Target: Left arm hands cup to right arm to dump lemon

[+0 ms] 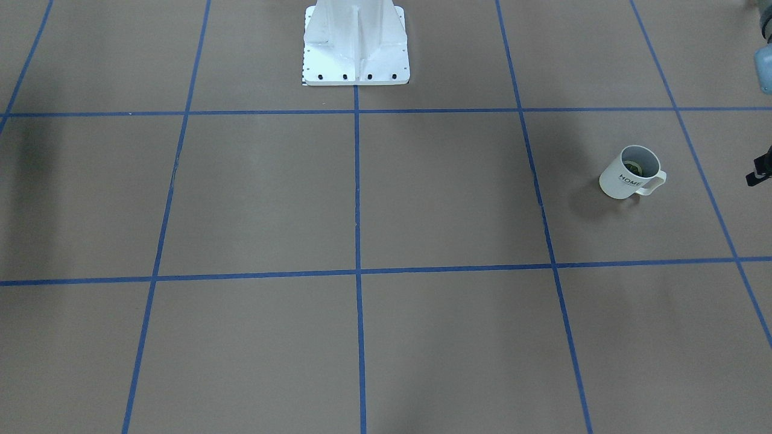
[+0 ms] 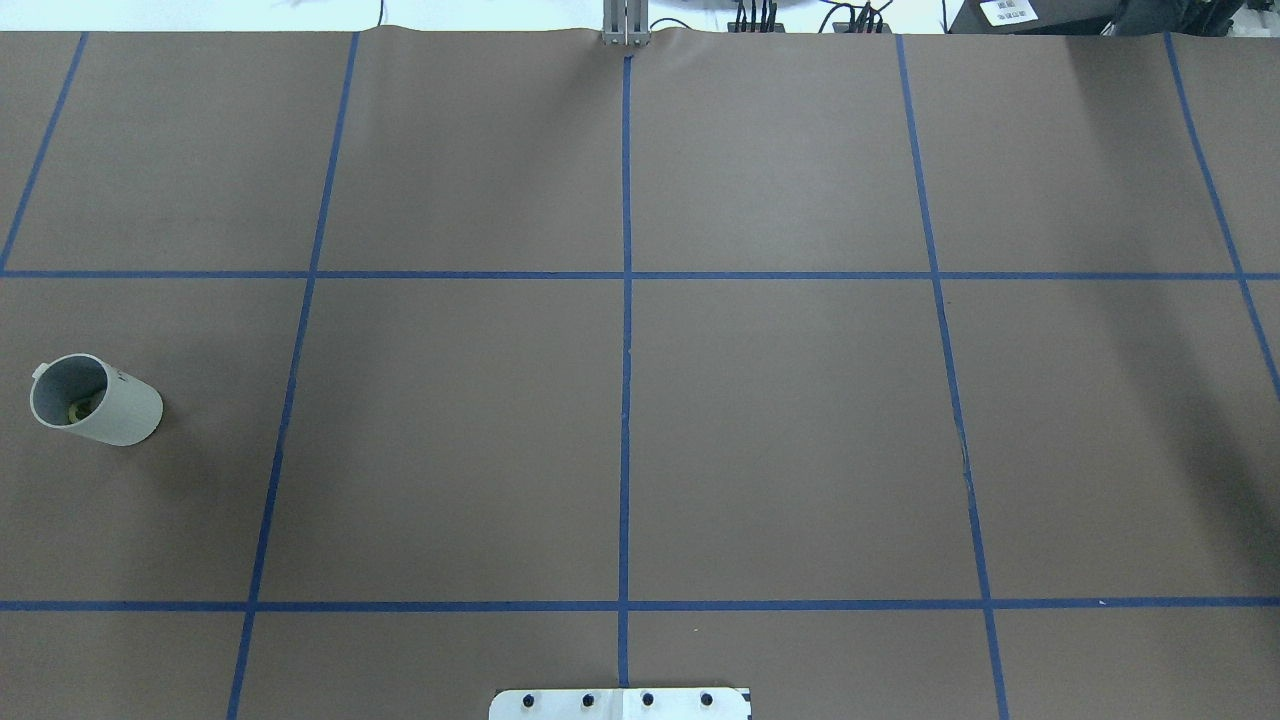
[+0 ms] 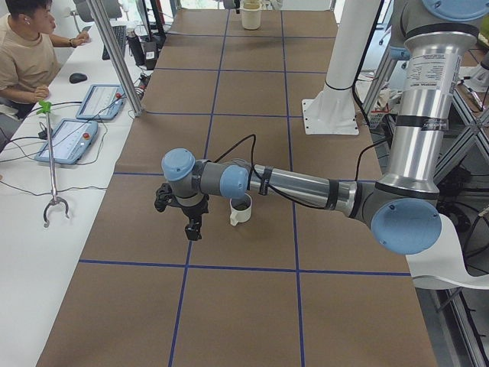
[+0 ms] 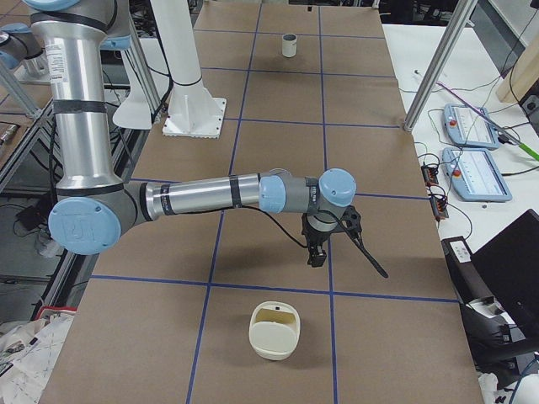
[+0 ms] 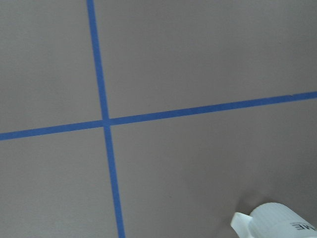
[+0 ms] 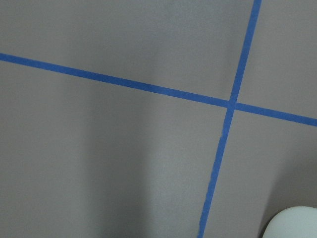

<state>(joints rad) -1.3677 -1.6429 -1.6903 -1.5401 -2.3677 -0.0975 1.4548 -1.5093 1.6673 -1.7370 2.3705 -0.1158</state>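
Left pincer [image 3: 193, 231] hangs near upright cup [image 3: 241, 212] standing between tape lines [image 2: 291, 400]; cannot tell its spread.

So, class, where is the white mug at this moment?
In the overhead view the cup stands upright at the far left of the table, on the robot's left side, close beside the left arm's pincer in the left side view.
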